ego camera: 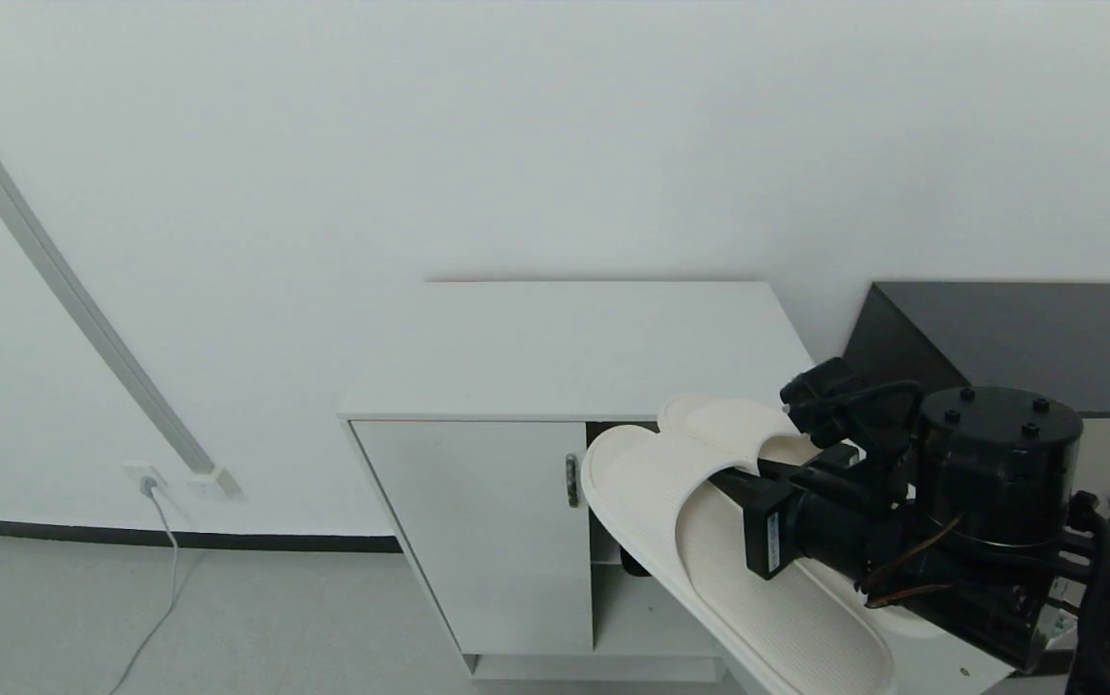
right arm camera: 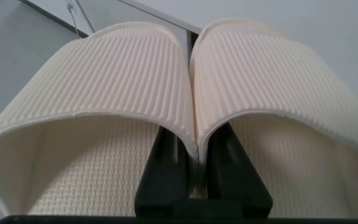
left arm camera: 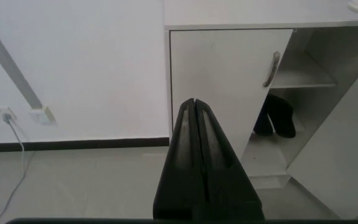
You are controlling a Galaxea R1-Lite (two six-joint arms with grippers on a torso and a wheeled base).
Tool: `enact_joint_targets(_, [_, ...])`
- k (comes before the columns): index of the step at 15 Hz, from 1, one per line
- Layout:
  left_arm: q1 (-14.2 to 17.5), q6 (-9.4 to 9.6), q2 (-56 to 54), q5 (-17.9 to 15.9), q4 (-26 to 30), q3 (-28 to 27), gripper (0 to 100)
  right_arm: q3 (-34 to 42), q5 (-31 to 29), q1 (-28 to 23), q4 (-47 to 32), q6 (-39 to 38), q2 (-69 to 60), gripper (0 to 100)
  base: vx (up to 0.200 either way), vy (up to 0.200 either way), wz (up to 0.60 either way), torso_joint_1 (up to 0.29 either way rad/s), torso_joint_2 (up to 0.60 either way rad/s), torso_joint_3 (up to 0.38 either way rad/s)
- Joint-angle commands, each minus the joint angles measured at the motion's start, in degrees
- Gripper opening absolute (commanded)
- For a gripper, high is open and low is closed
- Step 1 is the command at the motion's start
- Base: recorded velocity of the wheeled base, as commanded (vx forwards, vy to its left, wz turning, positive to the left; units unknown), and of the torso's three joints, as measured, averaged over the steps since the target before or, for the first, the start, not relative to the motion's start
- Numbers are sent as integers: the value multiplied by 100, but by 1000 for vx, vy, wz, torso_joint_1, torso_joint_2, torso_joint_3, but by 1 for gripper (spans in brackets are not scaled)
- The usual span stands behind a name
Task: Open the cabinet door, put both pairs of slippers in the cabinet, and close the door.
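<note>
The white cabinet (ego camera: 594,347) has its left door (ego camera: 487,531) closed and its right door (left arm camera: 347,143) swung open. A dark pair of slippers (left arm camera: 278,117) stands inside below the shelf (left arm camera: 303,78), and also shows as a dark shape (ego camera: 634,565) in the head view. My right gripper (ego camera: 738,478) is shut on a pair of white ribbed slippers (ego camera: 671,483), held side by side in front of the open right half. Its fingers (right arm camera: 166,171) pinch the inner edges of the white slippers (right arm camera: 116,81). My left gripper (left arm camera: 194,109) is shut and holds nothing, low before the closed door.
A door handle (ego camera: 571,480) sits at the closed door's right edge. A wall socket with a cable (ego camera: 145,480) and a slanted cable duct (ego camera: 63,280) are on the left. A dark counter (ego camera: 1028,338) stands right of the cabinet. Open floor (ego camera: 227,618) lies to the left.
</note>
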State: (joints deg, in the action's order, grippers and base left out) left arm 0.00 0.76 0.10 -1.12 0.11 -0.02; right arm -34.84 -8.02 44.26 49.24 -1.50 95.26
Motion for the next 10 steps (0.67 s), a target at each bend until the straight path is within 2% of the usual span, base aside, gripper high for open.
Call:
enact_joint_targets(1, [0, 4, -1, -2, -2, -6, 0, 12, 2, 12, -2, 1, -16, 0, 0, -200, 0, 2, -2, -2])
enact_joint_targets(10, [0, 4, -1, -2, -2, 2, 0, 91, 37, 74, 16, 124, 2, 0, 0, 0, 0, 0, 0, 0])
